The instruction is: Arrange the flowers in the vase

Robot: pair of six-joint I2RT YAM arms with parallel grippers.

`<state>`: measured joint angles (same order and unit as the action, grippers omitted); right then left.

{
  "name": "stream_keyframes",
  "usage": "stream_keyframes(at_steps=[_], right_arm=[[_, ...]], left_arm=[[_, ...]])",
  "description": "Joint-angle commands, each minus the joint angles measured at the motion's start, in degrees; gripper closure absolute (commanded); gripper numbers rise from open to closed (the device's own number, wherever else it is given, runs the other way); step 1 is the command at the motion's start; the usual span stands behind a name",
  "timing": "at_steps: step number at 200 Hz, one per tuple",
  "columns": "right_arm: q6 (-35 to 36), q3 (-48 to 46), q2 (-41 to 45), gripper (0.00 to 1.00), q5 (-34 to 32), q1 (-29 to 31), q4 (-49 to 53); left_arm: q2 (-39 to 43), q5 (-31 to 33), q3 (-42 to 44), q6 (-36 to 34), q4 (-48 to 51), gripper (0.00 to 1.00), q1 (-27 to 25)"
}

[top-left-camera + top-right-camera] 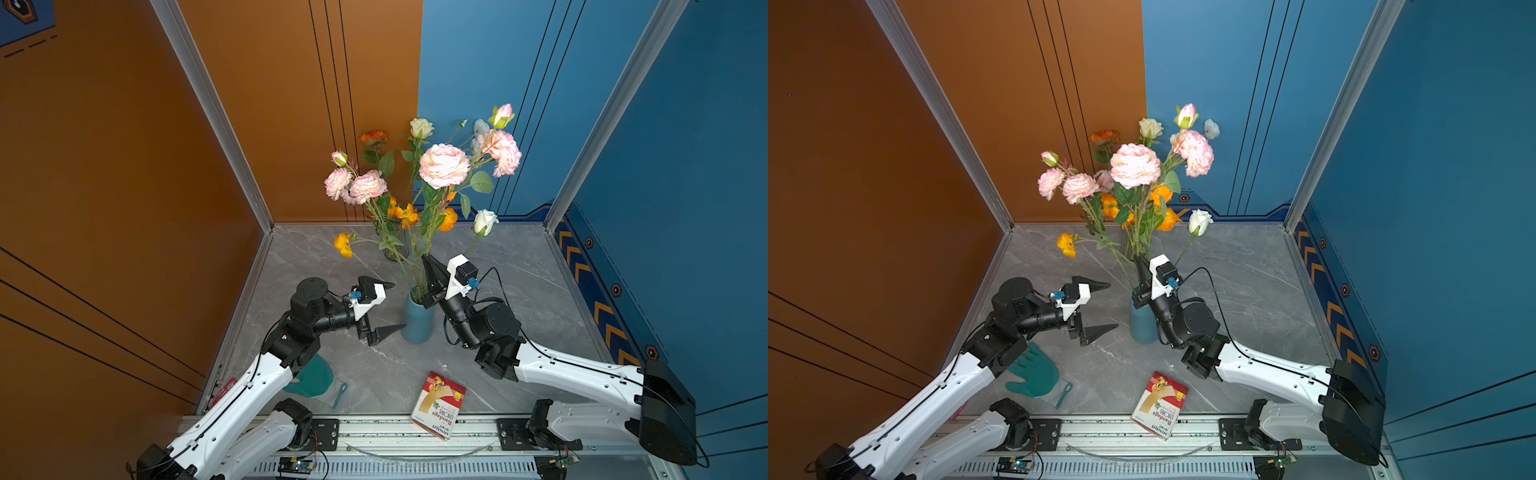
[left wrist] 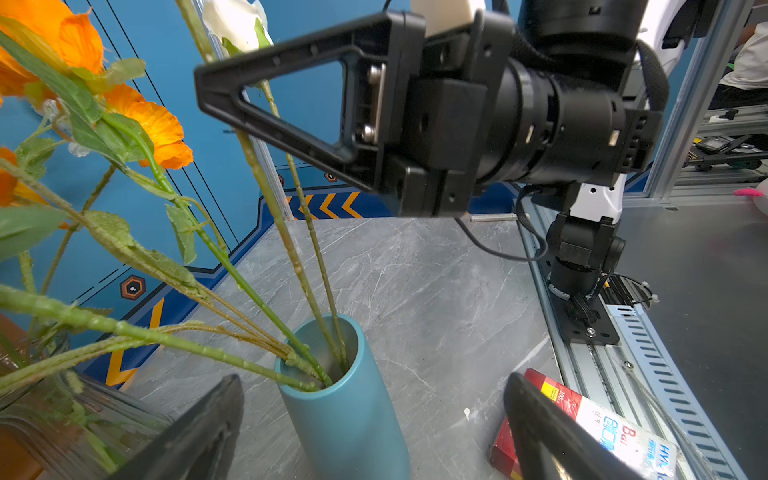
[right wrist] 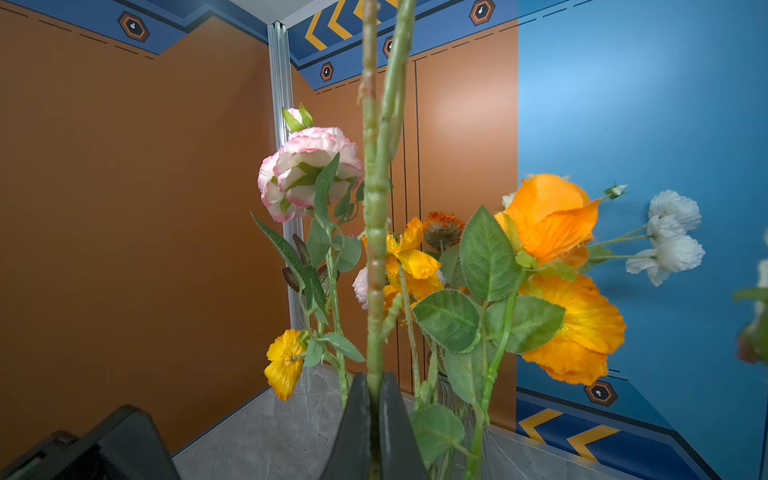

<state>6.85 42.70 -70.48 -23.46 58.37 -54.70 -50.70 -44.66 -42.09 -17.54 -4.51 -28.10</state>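
Flowers (image 1: 444, 165) stand in vase (image 1: 417, 320); right hand (image 1: 426, 260) clamps a stem (image 3: 376, 249) above it, left hand (image 1: 398, 305) wide.

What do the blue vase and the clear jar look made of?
Blue vase: opaque, smooth satin surface with soft highlights, likely glazed ceramic or painted metal. Clear jar: transparent, ridged wall with bright glints, probably glass, possibly plastic.

my right gripper (image 1: 426, 261) covers most of the vase (image 1: 417, 328) mouth in both top views. on the right wrist cam the stem (image 3: 376, 249) i'm pinching runs out of frame, bloom cropped. glove (image 1: 316, 377) is half under my left arm (image 1: 266, 374). left fingers (image 2: 199, 432) are blurry and cropped on the left wrist cam, one hiding part of the box (image 2: 615, 432). jar (image 1: 395, 251) is mostly lost behind flowers (image 1: 444, 165).
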Motion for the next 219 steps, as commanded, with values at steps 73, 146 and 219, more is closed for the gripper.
stream_keyframes(at_steps=[73,146,219], right_arm=[[1.5,-9.6,-8.3,0.95,-1.8,0.2,-20.4],[-0.3,-12.7,-8.8,0.87,-4.7,0.1,-20.6],[-2.7,-14.0,-5.0,0.64,-4.6,0.8,-12.4]], left_arm=[[-0.5,-1.1,-1.2,0.5,-0.2,0.02,-0.4],[-0.7,-1.2,-1.3,0.5,-0.2,0.02,-0.4],[-0.8,-1.3,-1.3,0.5,-0.2,0.02,-0.3]])
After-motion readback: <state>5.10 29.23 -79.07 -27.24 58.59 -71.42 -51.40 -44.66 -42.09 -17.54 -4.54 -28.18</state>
